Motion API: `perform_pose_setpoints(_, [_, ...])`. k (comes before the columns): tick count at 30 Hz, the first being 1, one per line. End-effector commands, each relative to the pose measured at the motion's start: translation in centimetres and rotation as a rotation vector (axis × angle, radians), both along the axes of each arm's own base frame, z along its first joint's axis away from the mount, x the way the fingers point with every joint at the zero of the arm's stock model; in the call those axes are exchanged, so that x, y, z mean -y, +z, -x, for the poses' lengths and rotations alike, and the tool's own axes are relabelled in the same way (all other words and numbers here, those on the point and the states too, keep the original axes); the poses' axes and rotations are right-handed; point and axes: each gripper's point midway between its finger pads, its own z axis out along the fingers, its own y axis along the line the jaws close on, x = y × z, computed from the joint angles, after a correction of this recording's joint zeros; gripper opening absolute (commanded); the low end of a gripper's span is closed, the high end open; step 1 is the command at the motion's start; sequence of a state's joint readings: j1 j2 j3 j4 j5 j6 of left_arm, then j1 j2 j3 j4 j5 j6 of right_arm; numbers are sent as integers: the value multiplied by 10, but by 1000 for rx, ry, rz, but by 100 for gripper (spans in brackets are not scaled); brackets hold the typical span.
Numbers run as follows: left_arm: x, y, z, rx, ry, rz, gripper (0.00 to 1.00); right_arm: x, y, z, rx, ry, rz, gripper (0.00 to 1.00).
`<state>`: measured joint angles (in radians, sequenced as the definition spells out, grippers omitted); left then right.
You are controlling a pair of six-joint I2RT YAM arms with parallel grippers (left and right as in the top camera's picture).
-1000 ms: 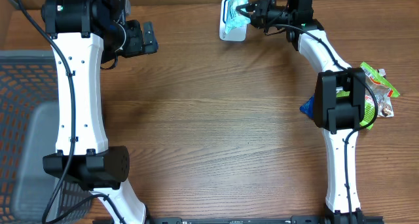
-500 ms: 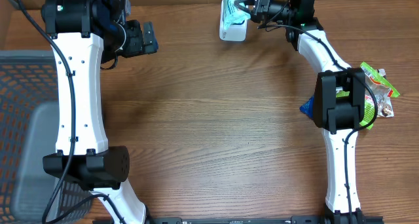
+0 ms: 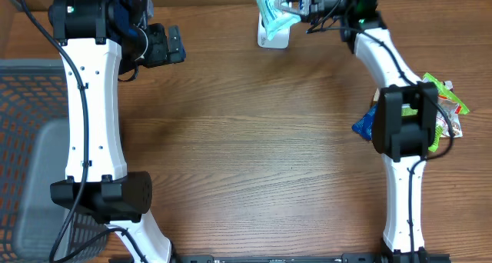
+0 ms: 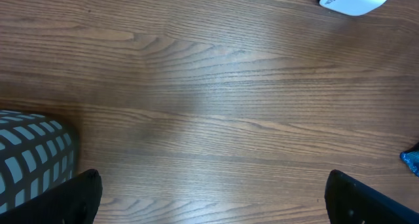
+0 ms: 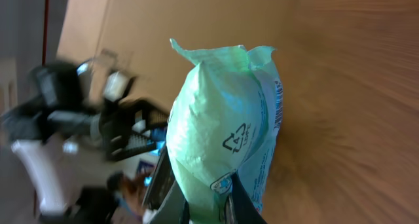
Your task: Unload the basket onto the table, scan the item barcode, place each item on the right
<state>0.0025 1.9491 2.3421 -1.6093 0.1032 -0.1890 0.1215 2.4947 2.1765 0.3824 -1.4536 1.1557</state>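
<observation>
— How are the arms made up?
— On the left arm (image 3: pixel 91 109) and the right arm (image 3: pixel 400 205), long white shells are joined by rounded black housings. Small dark screw holes are dotted along the left shell.
— And the cabling?
— Black cables are run along the white shells, behind the jaws.
— The jaws themselves?
— On the left, two black tips are seen, one at each side.
</observation>
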Motion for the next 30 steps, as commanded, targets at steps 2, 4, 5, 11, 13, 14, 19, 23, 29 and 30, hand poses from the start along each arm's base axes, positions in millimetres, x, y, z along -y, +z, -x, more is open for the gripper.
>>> perform_pose_setpoints(2, [-2,3,-2,10,18,2,100,3,104,61,204,120,0,4])
perform_pose_setpoints(4, [-2,3,-2,10,18,2,100,0,118,71,206,128,0,4])
perform_pose_setpoints(5, [-2,3,-2,10,18,2,100,-2,125,76,210,134,-1,4])
perform_pose_setpoints(11, [-2,3,-2,10,18,2,100,-8,149,95,211,153,-2,4])
perform_pose_setpoints(13, [-2,3,-2,10,18,2,100,-12,151,99,213,162,-4,4])
perform_pose_setpoints(14, [-2,3,-2,10,18,2,100,-15,151,101,213,167,-4,4])
perform_pose_setpoints(19, [-2,3,-2,10,18,2,100,-26,142,105,205,192,-7,4])
perform_pose_setpoints(23, [-2,3,-2,10,18,2,100,-22,122,97,175,180,-4,4])
perform_pose_setpoints(29, [-2,3,-2,10,18,2,100,-3,84,81,109,139,2,4])
perform_pose_setpoints(30, [-2,3,-2,10,18,2,100,-1,80,80,103,132,3,4])
